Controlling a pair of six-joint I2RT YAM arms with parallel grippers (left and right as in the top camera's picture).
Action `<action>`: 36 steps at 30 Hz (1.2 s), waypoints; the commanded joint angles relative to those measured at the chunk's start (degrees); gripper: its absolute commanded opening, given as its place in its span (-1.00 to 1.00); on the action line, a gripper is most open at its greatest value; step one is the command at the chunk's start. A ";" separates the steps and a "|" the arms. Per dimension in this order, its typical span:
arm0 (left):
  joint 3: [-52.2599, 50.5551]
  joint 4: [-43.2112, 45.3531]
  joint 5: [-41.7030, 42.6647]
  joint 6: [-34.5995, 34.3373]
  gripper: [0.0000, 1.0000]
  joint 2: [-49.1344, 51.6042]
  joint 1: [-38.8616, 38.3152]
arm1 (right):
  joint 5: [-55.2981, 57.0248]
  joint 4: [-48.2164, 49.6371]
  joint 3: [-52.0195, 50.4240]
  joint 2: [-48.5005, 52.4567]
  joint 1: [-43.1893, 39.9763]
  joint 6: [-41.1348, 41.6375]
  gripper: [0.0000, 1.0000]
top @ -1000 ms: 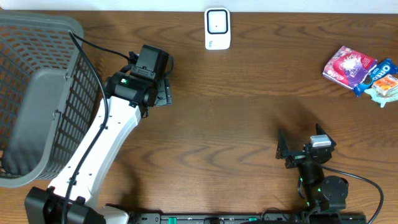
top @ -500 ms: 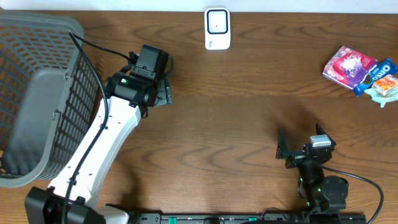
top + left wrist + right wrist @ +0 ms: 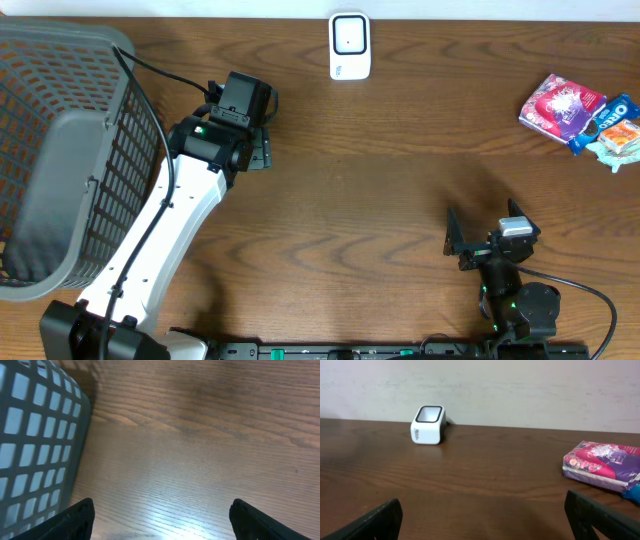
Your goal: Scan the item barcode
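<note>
On a brown wooden counter (image 3: 380,200) seen from above, a small white box-shaped barcode scanner (image 3: 349,45) stands at the far edge, near the middle. The items to scan lie at the far right: a pink and purple soft packet (image 3: 560,106), with a blue packet (image 3: 612,110) and an orange and green packet (image 3: 620,140) bunched against it. A grey plastic mesh basket (image 3: 125,160) fills the left side. The left jaws, on a white arm (image 3: 170,230), hang just beside the basket, spread wide and empty. The right jaws, low at the near edge, are also wide open and empty, well apart from the packets. Because the packets touch, a grasp could catch two at once or shove them away; a soft wrapper may also slip or hide its barcode from the scanner.
</note>
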 commanded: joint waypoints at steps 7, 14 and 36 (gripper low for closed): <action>0.31 -2.62 -1.90 2.43 0.72 -1.73 0.09 | 0.33 -0.07 -0.24 -0.42 -0.50 0.00 0.99; -5.51 -1.60 -1.05 2.49 0.72 -6.97 0.09 | 0.33 -0.07 -0.24 -0.42 -0.50 0.00 0.99; -52.02 29.75 9.14 15.39 0.72 -54.93 0.09 | 0.33 -0.07 -0.24 -0.42 -0.50 0.00 0.98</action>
